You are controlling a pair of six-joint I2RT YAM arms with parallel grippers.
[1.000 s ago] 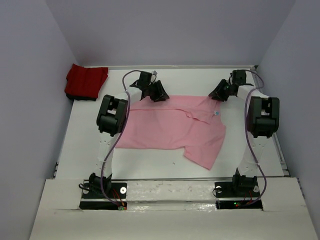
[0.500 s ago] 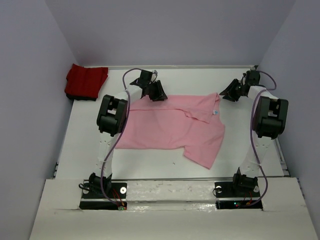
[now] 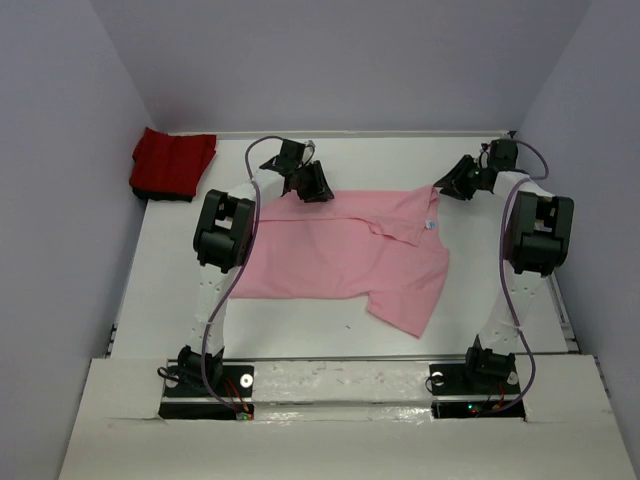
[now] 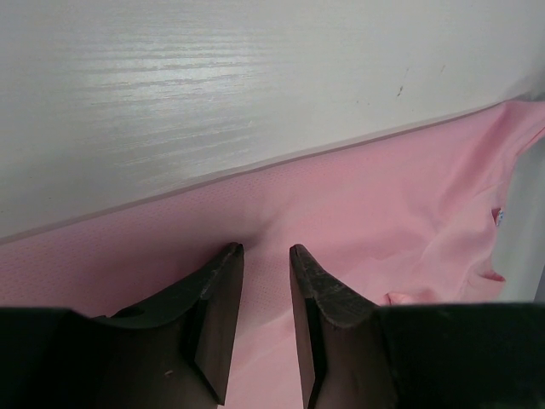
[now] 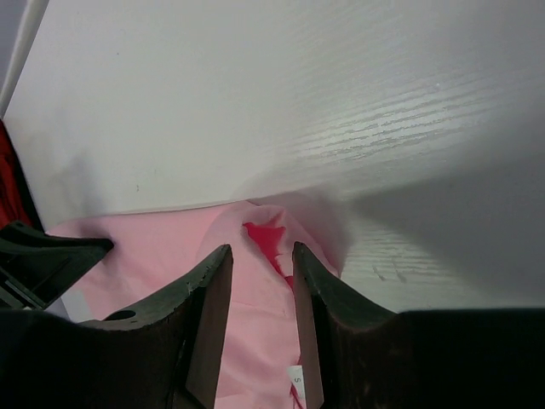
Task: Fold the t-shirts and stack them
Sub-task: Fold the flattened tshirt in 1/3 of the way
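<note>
The light pink t-shirt (image 3: 345,250) lies spread across the middle of the white table, collar toward the right. The deep red t-shirt (image 3: 172,165) sits folded at the far left corner. My left gripper (image 3: 318,188) is over the pink shirt's far edge; in the left wrist view it (image 4: 266,249) is open, tips down on the pink cloth (image 4: 383,213), a small crease between them. My right gripper (image 3: 450,186) is at the shirt's far right corner; in the right wrist view it (image 5: 261,249) is open, straddling a raised fold of pink cloth (image 5: 264,341).
The white table (image 3: 300,330) is boxed in by pale walls on the left, back and right. Both arm bases stand at the near edge. A metal rail (image 3: 565,310) runs along the table's right side. The left gripper's body (image 5: 43,256) shows in the right wrist view.
My right gripper has shifted right and slightly farther back, from over the shirt's corner to its outer tip. The left gripper has barely moved, and the shirt lies as before.
</note>
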